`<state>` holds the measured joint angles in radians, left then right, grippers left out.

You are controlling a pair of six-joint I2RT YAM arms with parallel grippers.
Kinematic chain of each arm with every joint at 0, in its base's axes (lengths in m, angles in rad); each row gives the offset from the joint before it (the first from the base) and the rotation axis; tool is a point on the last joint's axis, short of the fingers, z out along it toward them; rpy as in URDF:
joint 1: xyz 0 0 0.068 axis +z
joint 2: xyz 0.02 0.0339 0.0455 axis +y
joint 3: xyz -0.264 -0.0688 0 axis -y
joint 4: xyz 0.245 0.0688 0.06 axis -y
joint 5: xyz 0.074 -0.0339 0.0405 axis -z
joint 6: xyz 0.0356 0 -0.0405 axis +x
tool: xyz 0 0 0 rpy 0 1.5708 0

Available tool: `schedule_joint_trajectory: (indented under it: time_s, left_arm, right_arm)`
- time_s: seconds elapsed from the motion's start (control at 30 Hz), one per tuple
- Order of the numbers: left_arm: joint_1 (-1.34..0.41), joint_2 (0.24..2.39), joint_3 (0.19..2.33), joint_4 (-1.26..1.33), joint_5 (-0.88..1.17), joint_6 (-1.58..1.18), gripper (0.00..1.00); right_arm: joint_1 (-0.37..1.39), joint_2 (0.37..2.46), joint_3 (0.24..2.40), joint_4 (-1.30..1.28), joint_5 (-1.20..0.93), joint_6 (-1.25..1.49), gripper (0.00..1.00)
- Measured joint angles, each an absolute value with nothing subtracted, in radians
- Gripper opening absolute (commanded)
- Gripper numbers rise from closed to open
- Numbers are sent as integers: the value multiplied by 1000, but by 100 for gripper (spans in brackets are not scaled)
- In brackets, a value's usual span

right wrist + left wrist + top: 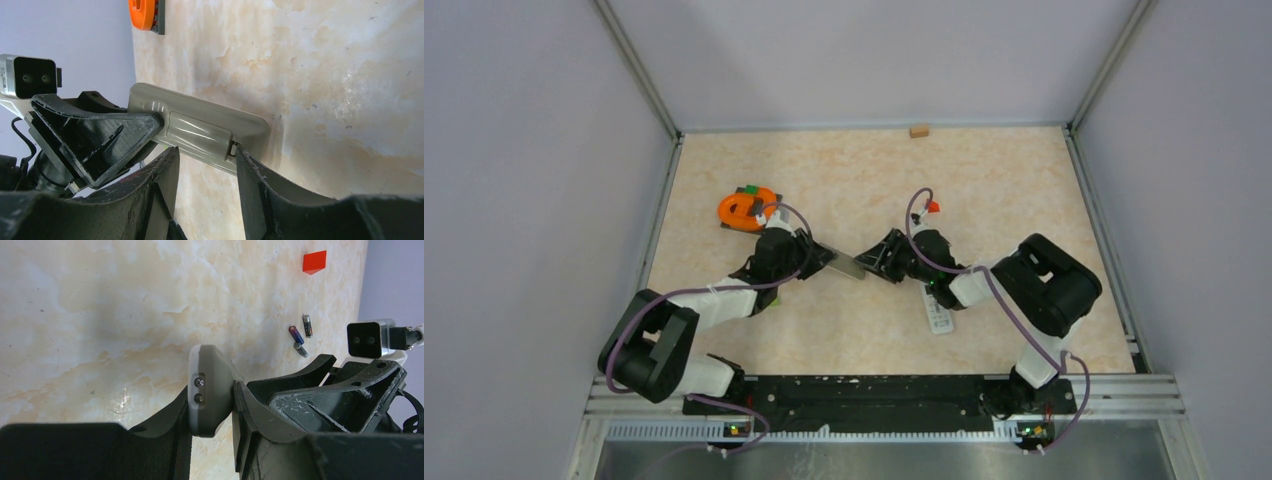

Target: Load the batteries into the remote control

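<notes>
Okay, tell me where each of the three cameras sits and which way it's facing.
Top external: fixed above and behind the robot, looking down on the table; the left arm and right arm show.
Left wrist: on the left arm, facing across the table toward the batteries and right end effector; its own fingers show.
Right wrist: on the right arm, facing the opposite way toward the left end effector; its own fingers show.
Shared: both wrist views see the grey remote.

we count three batteries (295, 333) at the frame's right; two remotes, a grey remote (849, 266) and a white remote (938, 315); one red block (314, 262); one orange disc (746, 208); one tan block (918, 130).
</notes>
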<state>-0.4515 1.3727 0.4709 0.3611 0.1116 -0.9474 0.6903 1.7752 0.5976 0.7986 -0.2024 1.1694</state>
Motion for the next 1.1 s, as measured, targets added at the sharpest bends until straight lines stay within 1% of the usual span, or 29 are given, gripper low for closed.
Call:
schedule_joint_trajectory:
  time_s: [0.5, 0.77, 0.93, 1.1]
  left_arm:
    - [-451, 1373, 470, 362, 112, -948, 0]
    - [-450, 1373, 469, 363, 110, -948, 0]
    - [-450, 1373, 469, 364, 110, -948, 0]
    - [-450, 1373, 468, 366, 110, -948, 0]
  right_arm:
    - [689, 1817, 606, 853, -229, 1192, 47]
    - [684, 1841, 598, 920, -240, 1208, 47]
    - [684, 1841, 595, 1020, -255, 1216, 46]
    - [684, 1841, 595, 1045, -257, 1217, 45]
